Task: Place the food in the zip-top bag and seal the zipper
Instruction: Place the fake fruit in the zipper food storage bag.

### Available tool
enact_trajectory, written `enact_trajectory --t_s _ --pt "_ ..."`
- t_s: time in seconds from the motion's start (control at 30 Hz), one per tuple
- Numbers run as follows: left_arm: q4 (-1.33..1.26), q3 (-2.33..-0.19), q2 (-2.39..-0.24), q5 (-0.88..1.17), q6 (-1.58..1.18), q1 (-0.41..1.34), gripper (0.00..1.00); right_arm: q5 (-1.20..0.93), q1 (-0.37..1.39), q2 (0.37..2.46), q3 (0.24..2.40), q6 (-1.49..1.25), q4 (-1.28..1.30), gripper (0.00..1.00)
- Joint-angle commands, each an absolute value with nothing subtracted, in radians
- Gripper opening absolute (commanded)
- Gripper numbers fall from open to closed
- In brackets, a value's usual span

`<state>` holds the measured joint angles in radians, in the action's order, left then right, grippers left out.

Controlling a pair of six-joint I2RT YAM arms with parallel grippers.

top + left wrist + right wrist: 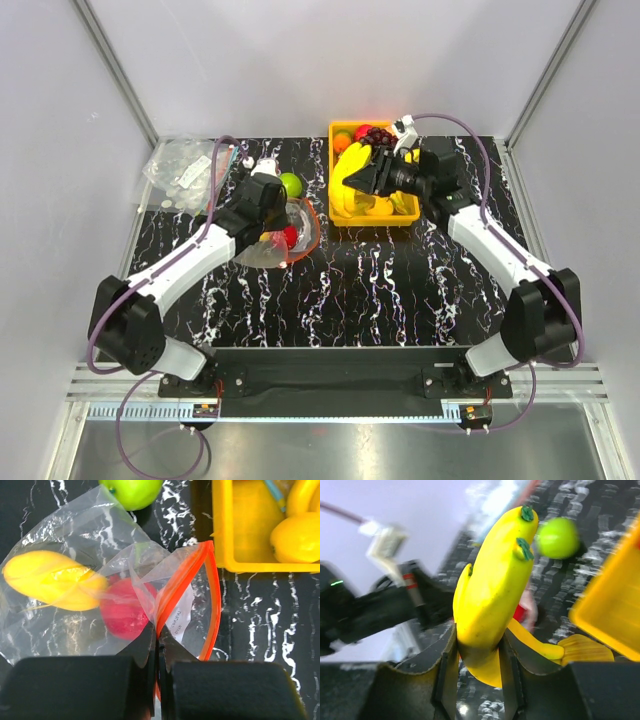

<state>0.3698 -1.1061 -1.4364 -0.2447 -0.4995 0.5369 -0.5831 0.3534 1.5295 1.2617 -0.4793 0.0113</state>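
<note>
Now, up close, we saw the left gripper pinched on the zipper, zip-top bag mouth near the wall of the yellow tray, right gripper clamped on bananas, overhead view alone placing them above that tray.

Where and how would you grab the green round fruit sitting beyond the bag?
Probably across its widest middle, coming straight down from above: the green fruit is round with no handle or flat face, and the zip-top bag crowds its near side.

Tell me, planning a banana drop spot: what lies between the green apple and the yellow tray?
Just bare table between green apple and yellow tray; top external view.
</note>
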Motion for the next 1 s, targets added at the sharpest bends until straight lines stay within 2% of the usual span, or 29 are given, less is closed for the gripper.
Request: enact_trajectory --t_s 0.0,0.03,0.13,0.33,0.63,0.83,0.97 --pt "0.341 -1.167 -1.408 -0.196 -0.522 0.534 0.0 -0.779 0.36 1.465 1.165 -0.73 -0.369 0.35" --pt "0.342 -1.173 -1.405 -0.186 -0.525 0.534 0.0 -0.788 0.364 1.459 1.123 -0.774 -0.493 0.34" --pt "0.347 -1.183 -1.394 -0.143 -0.541 0.535 0.0 -0.805 0.383 1.456 1.089 -0.885 -0.647 0.34" --pt "0.353 -1.224 -1.342 -0.045 -0.583 0.535 0.0 -0.793 0.483 1.462 1.074 -0.874 -0.802 0.36" --pt "0.36 -1.285 -1.247 -0.005 -0.624 0.535 0.0 -0.735 0.492 1.496 0.938 -1.069 -1.087 0.33" --pt "0.304 -1.259 -1.224 0.064 -0.669 0.535 0.0 -0.623 0.52 1.467 0.835 -1.176 -1.097 0.3" --pt "0.241 -1.243 -1.232 0.132 -0.698 0.534 0.0 -0.569 0.54 1.45 0.804 -1.192 -1.003 0.28"
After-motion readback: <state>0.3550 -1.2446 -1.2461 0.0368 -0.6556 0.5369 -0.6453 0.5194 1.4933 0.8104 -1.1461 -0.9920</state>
